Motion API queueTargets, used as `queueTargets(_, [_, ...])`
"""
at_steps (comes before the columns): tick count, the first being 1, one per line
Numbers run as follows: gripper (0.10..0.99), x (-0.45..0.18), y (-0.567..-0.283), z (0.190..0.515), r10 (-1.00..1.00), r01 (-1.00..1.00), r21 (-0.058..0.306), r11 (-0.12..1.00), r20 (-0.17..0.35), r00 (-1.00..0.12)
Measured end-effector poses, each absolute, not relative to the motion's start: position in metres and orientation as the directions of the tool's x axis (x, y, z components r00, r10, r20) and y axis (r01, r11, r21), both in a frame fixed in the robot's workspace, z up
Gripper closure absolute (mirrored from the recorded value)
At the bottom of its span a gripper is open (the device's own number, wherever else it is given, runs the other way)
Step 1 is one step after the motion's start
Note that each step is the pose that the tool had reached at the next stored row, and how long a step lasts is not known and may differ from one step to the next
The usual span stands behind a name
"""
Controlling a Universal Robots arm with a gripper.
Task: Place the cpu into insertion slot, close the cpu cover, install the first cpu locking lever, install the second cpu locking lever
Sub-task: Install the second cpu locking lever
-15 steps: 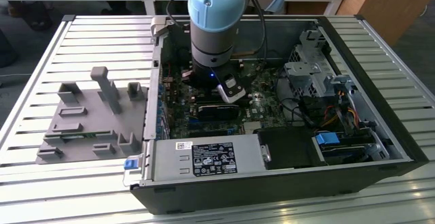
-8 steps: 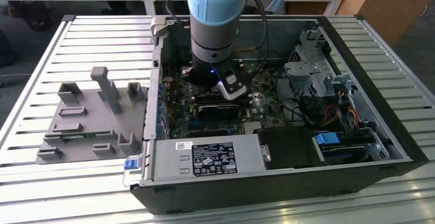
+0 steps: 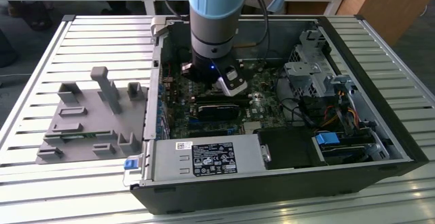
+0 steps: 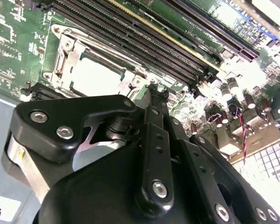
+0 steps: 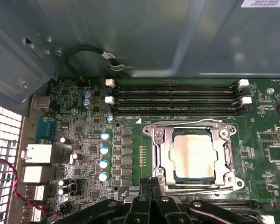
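Inside the open black computer case (image 3: 380, 147), which lies on its side on a slatted metal tabletop (image 3: 41, 193), your arm (image 3: 214, 20) reaches straight down over the green circuit board (image 3: 180, 107). In the first wrist view you look onto that board: the cpu (image 5: 194, 156), a pale silver-grey square, already sits in the insertion slot (image 5: 175, 177), and the silvery cpu cover (image 5: 162, 151) lies flat around it, with the chip showing through its square window. Beside the socket run long dark memory slots (image 5: 175, 98) with white clips at their ends, and a row of small blue-topped capacitors (image 5: 104, 156) stands on its other side. The tool (image 5: 151, 185) hangs right at the rim of the cover; its black fingertips (image 5: 145, 186) are pressed together with nothing between them. In the second wrist view you see the same tool (image 4: 154, 91) from behind its black linkage, its tip just beside the cover's edge, and the cpu (image 4: 95, 74) bright in its frame; whether the tip touches the metal you cannot tell. In the exterior view, a grey plastic fixture (image 3: 88, 117) with upright posts rests on the tabletop close beside the case, toward the exterior view's left, and a silver power supply box (image 3: 207, 158) fills the case's near corner.
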State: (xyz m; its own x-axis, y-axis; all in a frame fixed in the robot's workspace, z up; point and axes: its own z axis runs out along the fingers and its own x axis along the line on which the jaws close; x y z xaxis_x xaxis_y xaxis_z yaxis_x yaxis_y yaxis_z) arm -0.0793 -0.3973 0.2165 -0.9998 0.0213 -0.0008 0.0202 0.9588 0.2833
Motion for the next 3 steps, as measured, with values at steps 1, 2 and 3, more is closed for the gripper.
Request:
queueTargets(1, [0.98, -0.0793, -0.3973, 0.2174, 0.021, 0.02, 0.283, 0.959, -0.001, -1.0])
queueTargets(2, [0.98, -0.0793, -0.3973, 0.2181, 0.021, 0.02, 0.283, 0.959, -0.001, -1.0])
queueTargets(3, [0.98, -0.0793, -0.3973, 0.2182, 0.021, 0.02, 0.284, 0.959, -0.001, -1.0])
